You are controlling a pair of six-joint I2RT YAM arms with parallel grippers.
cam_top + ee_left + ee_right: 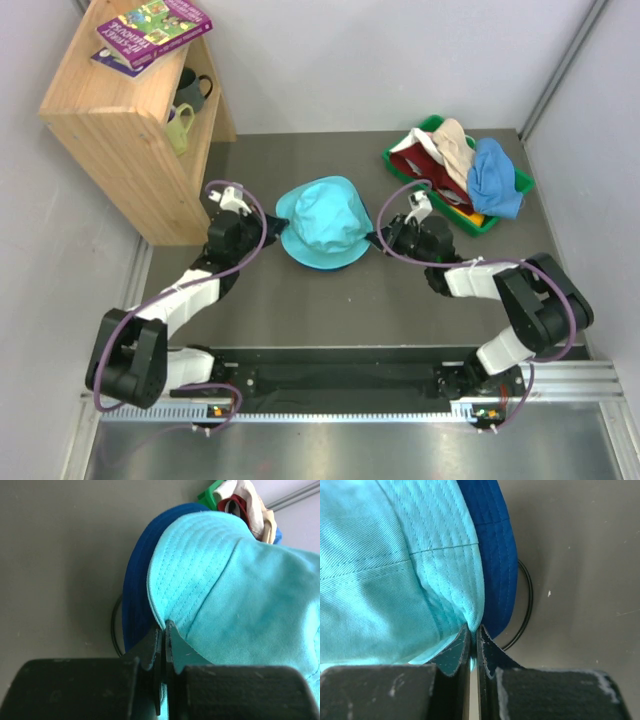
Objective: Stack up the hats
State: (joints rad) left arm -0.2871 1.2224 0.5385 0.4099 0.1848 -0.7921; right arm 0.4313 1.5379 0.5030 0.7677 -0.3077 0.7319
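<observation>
While my left tool (164,630) and right tool (474,632) pinch its brim, the teal hat (325,222) sits between them.
Underneath, a blue hat (495,555).

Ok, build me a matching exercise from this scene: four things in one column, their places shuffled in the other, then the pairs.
Things
1. teal hat
2. dark blue hat
3. green tray
4. books

Places
A. on top of the wooden shelf
B. far right of the table, holding a pile of cloths
C. directly under the teal hat
D. topmost in the middle, brim pinched by the left gripper and right gripper

Pairs: 1-D, 2-C, 3-B, 4-A
</observation>
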